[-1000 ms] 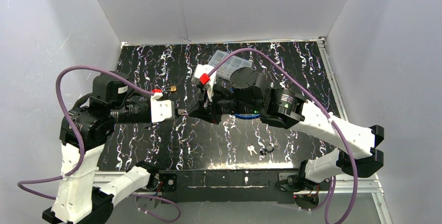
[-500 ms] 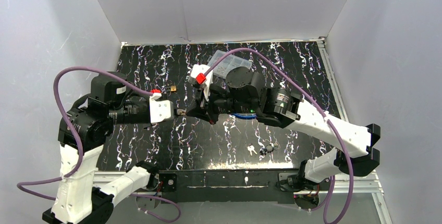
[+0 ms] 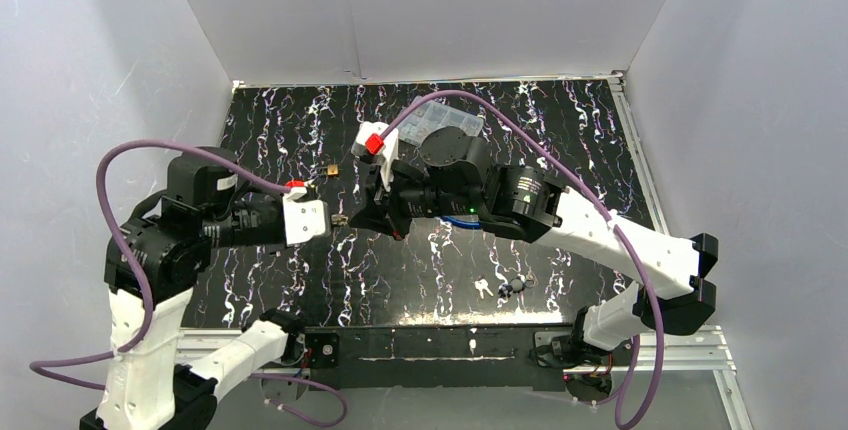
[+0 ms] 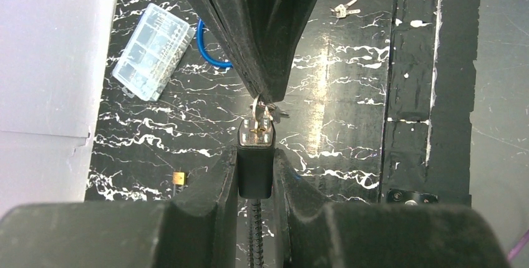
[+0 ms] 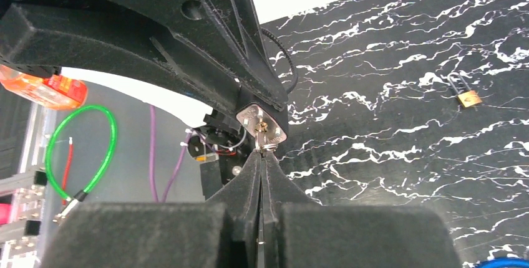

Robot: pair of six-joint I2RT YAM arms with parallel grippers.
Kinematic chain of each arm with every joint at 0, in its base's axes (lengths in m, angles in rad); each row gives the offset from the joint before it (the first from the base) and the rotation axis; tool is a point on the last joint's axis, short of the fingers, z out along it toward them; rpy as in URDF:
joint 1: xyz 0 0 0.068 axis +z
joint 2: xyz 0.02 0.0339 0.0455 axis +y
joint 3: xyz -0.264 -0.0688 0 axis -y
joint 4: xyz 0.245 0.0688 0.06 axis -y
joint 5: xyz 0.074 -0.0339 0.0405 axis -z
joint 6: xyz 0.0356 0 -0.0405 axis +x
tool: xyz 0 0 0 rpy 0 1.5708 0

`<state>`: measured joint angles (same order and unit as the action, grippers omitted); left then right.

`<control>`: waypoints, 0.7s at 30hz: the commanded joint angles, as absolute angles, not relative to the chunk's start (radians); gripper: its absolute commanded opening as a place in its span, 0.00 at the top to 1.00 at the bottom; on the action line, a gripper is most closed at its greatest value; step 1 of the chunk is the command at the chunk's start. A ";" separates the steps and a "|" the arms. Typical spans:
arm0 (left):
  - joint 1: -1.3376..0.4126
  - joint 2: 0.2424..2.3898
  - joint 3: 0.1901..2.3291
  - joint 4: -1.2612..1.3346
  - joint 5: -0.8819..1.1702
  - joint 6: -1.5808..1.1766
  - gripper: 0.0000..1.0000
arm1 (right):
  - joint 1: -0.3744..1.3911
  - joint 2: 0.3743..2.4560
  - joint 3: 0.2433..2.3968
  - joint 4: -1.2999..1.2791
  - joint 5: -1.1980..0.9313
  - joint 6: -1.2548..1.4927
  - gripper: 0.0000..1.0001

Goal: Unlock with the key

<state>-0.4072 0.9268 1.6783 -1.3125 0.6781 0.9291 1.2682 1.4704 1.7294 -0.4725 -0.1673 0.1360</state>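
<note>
Grip first: your right gripper (image 5: 261,157) is pinched fully shut on one key (image 5: 267,144), whose tip sits in the metal face of one black lock (image 5: 262,123). Your left gripper (image 4: 256,156) is at a narrow setting, clamped on the sides of that lock's body, with the metal face sticking out past the fingertips. The two grippers meet nose to nose, and lock and key hang between them above the table (image 3: 300,280), left of its middle. One ribbed cable (image 4: 254,230) runs back from the rear of the lock between the left fingers.

Below on the table you have one small brass padlock (image 3: 331,167) lying by itself near the left gripper. One clear plastic box (image 3: 450,118) sits toward the back, partly under the right arm. One blue ring (image 4: 209,50) lies just beside that box. A small cluster of loose keys (image 3: 485,287) lies near the front edge; you cannot count them from here.
</note>
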 commanded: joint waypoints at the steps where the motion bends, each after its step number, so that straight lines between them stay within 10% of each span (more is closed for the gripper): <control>1: -0.413 0.895 1.665 -1.203 0.766 0.944 1.00 | 1.275 1.479 1.717 -0.352 -0.202 0.229 0.99; 5: -0.413 0.906 1.685 -1.211 0.774 0.935 1.00 | 1.275 1.491 1.723 -0.375 -0.190 0.235 0.99; 13: -0.413 0.883 1.652 -1.228 0.744 0.971 1.00 | 1.266 1.369 1.669 -0.399 -0.129 0.186 0.61; 21: -0.413 0.895 1.661 -1.237 0.747 0.969 1.00 | 1.267 1.336 1.669 -0.393 -0.085 0.146 0.48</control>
